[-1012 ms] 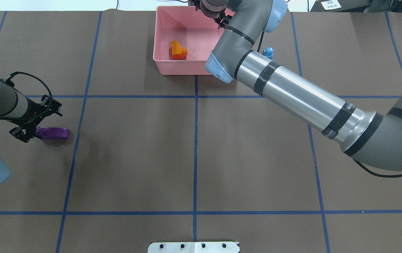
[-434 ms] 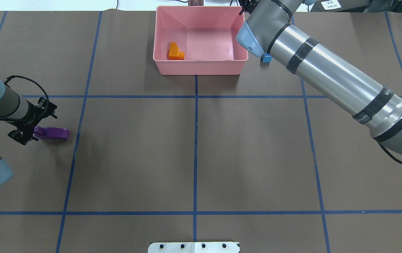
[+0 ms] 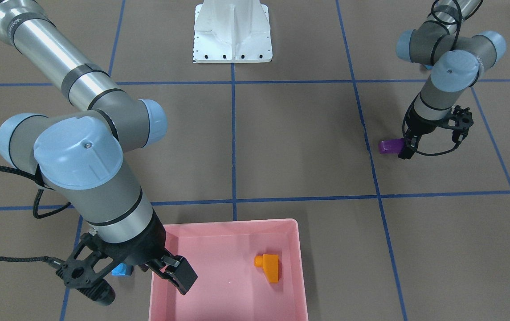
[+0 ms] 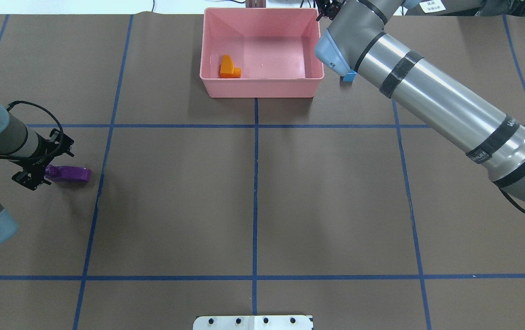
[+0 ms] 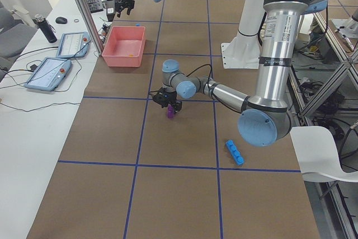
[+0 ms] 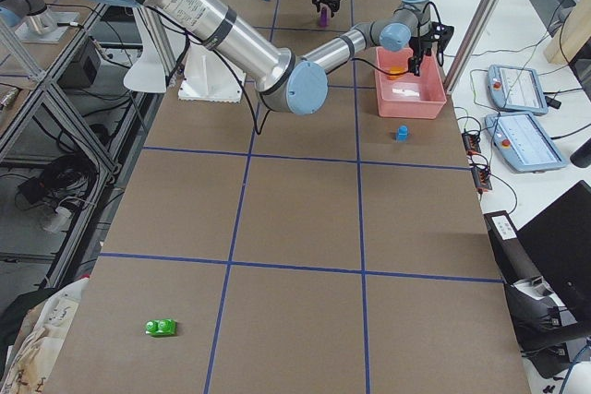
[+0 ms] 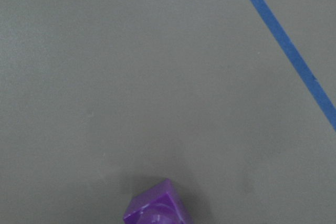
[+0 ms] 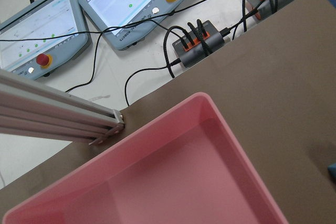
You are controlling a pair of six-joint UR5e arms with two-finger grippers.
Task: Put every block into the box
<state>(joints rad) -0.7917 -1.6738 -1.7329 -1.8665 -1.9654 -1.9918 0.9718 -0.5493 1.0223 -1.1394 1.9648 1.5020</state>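
One in, four to go: the orange block (image 4: 229, 68) lies in the pink box (image 4: 262, 88). The right tool (image 3: 141, 285) hangs spread and empty at the box wall, with the small blue cube (image 3: 121, 270) just outside. The left tool (image 4: 43, 175) sits at the purple block (image 4: 70, 174), though its grip cannot be told. The blue bar (image 5: 235, 152) and green brick (image 6: 160, 327) lie well apart on the brown, blue-taped desk (image 4: 335, 206), and control tablets (image 8: 47, 30) sit beyond its edge.

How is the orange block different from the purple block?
The orange block lies inside the pink box; the purple block lies on the brown table, far outside the box. The left gripper is right at the purple block's end; no gripper is at the orange block. Their colours differ too. Both are small toy bricks.
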